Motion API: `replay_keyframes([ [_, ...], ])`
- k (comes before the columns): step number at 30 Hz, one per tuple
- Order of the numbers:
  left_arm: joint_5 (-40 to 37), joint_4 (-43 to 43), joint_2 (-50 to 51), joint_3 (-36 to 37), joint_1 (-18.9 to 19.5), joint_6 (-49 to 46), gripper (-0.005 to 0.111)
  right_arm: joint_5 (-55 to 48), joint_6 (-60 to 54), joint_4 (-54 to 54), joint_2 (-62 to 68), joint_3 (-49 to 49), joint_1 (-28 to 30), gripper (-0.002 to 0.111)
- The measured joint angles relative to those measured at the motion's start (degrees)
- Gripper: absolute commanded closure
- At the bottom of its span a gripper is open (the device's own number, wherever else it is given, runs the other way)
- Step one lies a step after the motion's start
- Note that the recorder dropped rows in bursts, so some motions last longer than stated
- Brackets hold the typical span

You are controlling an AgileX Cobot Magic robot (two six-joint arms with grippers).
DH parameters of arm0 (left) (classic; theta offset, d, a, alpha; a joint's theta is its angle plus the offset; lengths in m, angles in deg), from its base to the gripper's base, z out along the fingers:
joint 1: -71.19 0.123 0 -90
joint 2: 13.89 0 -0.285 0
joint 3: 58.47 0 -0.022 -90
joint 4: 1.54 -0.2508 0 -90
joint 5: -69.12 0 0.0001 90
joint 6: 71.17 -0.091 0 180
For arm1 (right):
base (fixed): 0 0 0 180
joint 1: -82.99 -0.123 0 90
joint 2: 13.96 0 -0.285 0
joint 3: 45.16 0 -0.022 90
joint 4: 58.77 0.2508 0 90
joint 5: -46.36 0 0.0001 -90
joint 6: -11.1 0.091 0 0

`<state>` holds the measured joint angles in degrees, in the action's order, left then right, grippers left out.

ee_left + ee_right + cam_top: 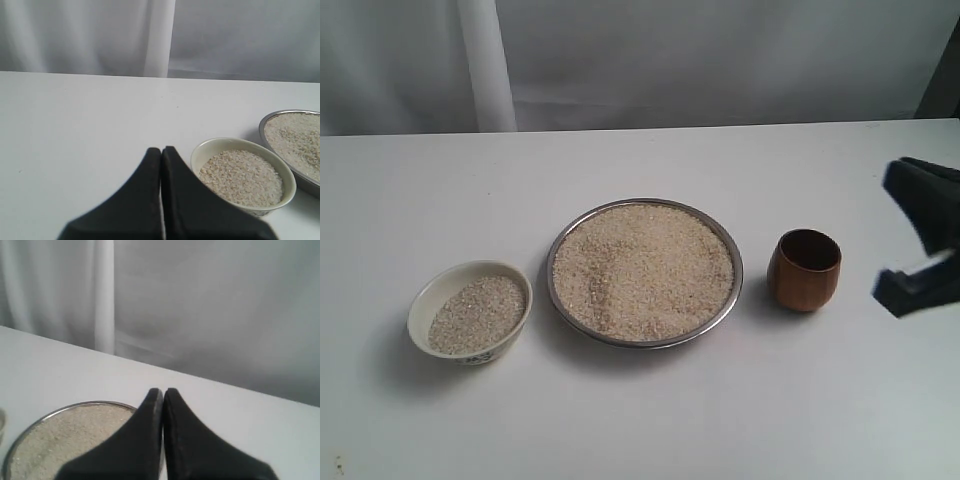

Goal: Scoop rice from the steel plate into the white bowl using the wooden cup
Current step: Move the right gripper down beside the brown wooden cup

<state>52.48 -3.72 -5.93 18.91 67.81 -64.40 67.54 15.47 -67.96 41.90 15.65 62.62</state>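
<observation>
Grippers: two. The left gripper (161, 150) and the right gripper (163, 391) were both clenched, fingers pressed together on nothing.
Wooden cup (805, 269): one. It was glossy reddish-brown, barrel-shaped and dark inside, and stood upright on the white table (640, 420) just right of the steel plate (549, 272), not touching it.
Rice (645, 268): pale beige grains were heaped across the one plate. A smaller portion lay in the one white bowl (432, 288), left of the plate.
Views: the cup appeared only in the exterior view. The meeting fingertips appeared in the wrist views.
</observation>
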Motion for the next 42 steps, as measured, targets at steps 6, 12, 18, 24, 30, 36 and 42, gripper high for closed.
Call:
replay_keyframes([
  [6,0.0,0.0,0.0,0.0,0.0,0.0,0.107,12.8,9.0,-5.8,19.7,-3.1,0.0,0.108],
  [12,0.0,0.0,0.0,0.0,0.0,0.0,0.107,15.6,3.0,-1.3,29.8,-3.1,0.0,0.108],
  [18,0.0,0.0,0.0,0.0,0.0,0.0,0.107,15.4,1.3,-0.3,36.2,-3.2,0.0,0.108],
  [24,0.0,0.0,0.0,0.0,0.0,0.0,0.107,13.0,0.2,1.6,37.5,-1.4,0.0,0.108],
  [30,0.0,0.0,0.0,0.0,0.0,0.0,0.107,12.6,-3.9,6.1,38.7,1.2,0.0,0.108],
  [36,0.0,0.0,0.0,0.0,0.0,0.0,0.107,17.5,-5.5,9.2,45.9,1.2,0.0,0.108],
  [42,0.0,0.0,0.0,0.0,0.0,0.0,0.107,22.3,-5.7,9.5,50.8,1.2,0.0,0.108],
])
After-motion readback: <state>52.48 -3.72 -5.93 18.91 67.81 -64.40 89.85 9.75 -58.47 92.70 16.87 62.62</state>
